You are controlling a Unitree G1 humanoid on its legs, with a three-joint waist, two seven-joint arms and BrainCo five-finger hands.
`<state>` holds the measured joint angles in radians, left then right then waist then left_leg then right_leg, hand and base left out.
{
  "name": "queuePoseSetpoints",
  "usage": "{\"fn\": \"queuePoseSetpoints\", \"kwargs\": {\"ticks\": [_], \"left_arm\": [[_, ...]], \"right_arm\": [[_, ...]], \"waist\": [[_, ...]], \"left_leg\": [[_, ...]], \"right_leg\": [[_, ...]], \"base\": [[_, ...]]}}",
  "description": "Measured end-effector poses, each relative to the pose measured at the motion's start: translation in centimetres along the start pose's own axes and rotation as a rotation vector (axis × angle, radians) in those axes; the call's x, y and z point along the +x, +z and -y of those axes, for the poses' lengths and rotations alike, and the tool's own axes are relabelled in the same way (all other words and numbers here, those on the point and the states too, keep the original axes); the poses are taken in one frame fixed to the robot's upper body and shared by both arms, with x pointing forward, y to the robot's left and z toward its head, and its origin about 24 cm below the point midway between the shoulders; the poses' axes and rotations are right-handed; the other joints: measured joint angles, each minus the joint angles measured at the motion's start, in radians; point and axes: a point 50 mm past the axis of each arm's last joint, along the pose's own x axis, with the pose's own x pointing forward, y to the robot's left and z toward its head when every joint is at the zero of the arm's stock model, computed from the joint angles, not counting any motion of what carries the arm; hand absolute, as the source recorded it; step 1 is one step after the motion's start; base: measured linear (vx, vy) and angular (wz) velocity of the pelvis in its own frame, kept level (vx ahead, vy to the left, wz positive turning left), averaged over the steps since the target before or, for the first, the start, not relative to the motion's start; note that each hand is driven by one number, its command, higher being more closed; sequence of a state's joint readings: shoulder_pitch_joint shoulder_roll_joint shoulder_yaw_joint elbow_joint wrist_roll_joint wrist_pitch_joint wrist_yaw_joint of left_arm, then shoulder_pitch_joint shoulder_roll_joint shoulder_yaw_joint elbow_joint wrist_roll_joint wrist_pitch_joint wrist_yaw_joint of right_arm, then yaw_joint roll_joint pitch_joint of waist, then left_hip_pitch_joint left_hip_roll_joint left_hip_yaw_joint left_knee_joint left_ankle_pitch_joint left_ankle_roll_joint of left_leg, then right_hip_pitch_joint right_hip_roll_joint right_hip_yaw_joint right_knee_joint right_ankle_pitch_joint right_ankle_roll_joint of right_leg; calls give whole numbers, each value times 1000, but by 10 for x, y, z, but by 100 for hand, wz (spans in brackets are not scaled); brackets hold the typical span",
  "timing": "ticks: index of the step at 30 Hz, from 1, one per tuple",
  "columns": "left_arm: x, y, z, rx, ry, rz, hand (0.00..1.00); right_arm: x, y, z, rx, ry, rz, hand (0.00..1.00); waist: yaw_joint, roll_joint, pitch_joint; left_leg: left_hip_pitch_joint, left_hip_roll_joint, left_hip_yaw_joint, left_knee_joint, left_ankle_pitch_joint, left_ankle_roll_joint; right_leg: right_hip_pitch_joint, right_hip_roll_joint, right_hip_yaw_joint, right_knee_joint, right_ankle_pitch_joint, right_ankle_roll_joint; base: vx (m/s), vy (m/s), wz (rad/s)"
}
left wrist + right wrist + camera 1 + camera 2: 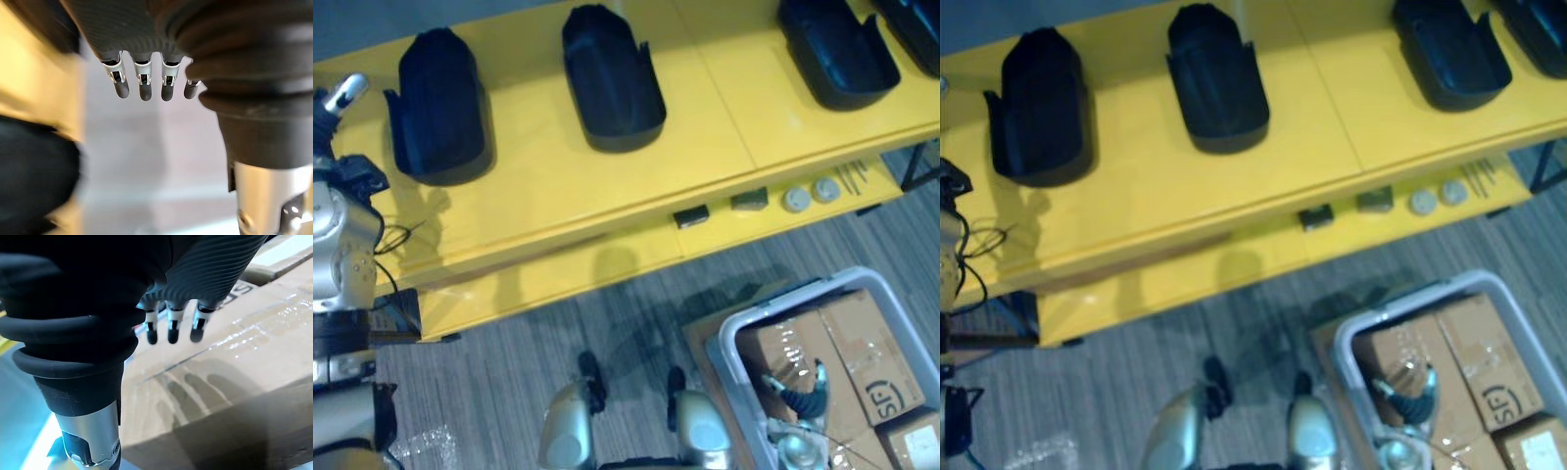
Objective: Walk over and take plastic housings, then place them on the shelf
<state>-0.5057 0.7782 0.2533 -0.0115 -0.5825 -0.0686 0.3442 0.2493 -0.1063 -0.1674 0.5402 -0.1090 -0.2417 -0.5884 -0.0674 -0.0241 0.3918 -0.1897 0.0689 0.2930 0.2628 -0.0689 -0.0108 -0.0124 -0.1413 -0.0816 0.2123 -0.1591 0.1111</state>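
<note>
Right hand [169, 330] open, empty, above cardboard box [234, 372] in grey bin [722, 352]. Left hand [142, 83] open, empty. Four black housings [612, 78] already on yellow shelf [705, 137], along far edge; maybe more to fetch.

Up close, the left robot hand [127, 29] has a finely textured dark cover over its back and silver fingers [120, 78] that end in dark, rubbery-looking tips. Close to the camera there's a fat black ribbed thumb base, then a smooth silver jointed thumb segment. The right robot hand [205, 269] is the same deal, with a matching silver thumb segment beyond its ribbing. From the head view, the left arm [337, 245] is a rounded silver-grey shell.
</note>
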Motion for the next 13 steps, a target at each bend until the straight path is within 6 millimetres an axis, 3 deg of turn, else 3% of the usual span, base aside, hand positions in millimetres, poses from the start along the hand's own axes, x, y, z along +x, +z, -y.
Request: {"fn": "queuePoseSetpoints", "kwargs": {"ticks": [4,8,11,13], "left_arm": [[-25,-6,-23,13,96,23,0],[-56,-18,-59,55,272,3,0],[-85,-23,-85,85,407,-22,0],[-113,-27,-108,152,510,-58,0]], "right_arm": [[-8,-9,2,2,-35,-39,0],[-9,-13,13,-29,-166,-40,0],[-5,-3,30,-43,-344,21,0],[-1,14,45,-24,-466,114,0]], "waist": [[8,5,-90],[32,28,-182],[51,47,-218],[55,50,-250]], "left_leg": [[48,-14,-3,-49,2,-3],[103,-20,-13,-102,9,-12],[168,-24,-24,-176,38,-18],[197,-30,-32,-242,73,-20]], "right_leg": [[54,-4,-4,-55,13,-3],[107,0,-20,-88,31,1],[151,4,-48,-105,57,-9],[154,8,-56,-105,66,-18]], "base": [[135,-13,8],[91,-18,7],[53,-1,11],[0,1,12]]}}
